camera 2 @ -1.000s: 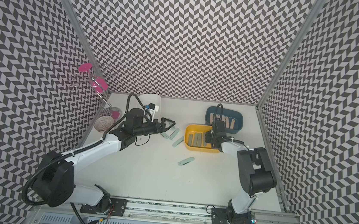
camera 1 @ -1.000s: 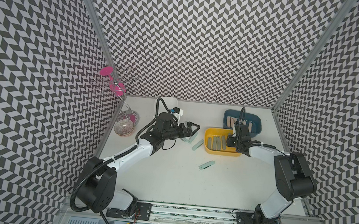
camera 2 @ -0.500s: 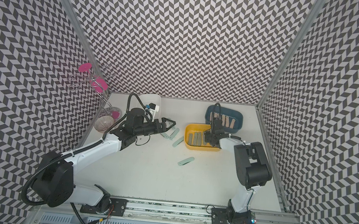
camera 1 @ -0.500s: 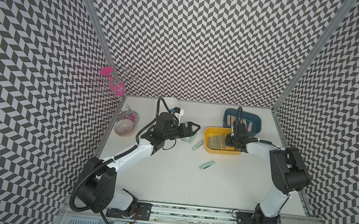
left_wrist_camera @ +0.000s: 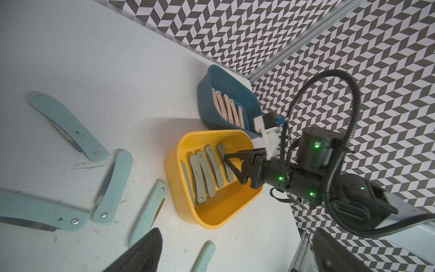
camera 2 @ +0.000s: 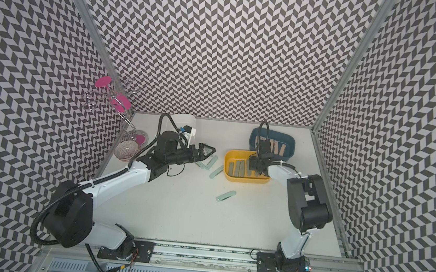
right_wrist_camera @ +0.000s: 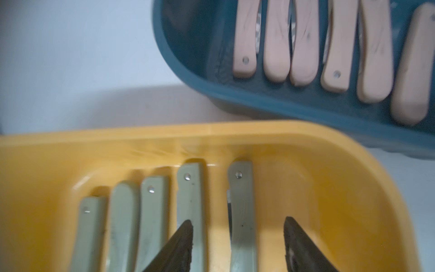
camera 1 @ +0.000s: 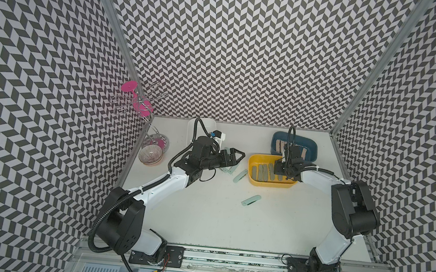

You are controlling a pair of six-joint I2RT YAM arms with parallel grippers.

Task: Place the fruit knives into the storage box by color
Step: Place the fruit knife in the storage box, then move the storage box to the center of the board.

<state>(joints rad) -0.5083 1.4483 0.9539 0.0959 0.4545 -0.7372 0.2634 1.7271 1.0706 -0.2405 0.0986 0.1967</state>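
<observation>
Several olive grey-green fruit knives [right_wrist_camera: 153, 212] lie side by side in the yellow box [camera 1: 269, 184]. My right gripper [right_wrist_camera: 238, 220] hangs open over them, its fingers astride one olive knife [right_wrist_camera: 242, 200] that rests on the box floor. Behind it, the blue box [camera 1: 311, 144] holds several peach-pink knives [right_wrist_camera: 275, 47]. Several pale mint knives [left_wrist_camera: 70, 127] lie loose on the table left of the yellow box, and one mint knife [camera 1: 251, 200] lies apart nearer the front. Above the mint group my left gripper [camera 1: 236, 157] is wide open and empty.
A white box [camera 1: 193, 128] stands at the back, partly hidden by my left wrist. At the back left are a wire rack with pink discs [camera 1: 138, 101] and a patterned bowl [camera 1: 151, 156]. Patterned walls close three sides.
My right gripper has opened from shut, and the olive knife now lies in the yellow box. The right arm shifted slightly. The left arm has hardly moved.
</observation>
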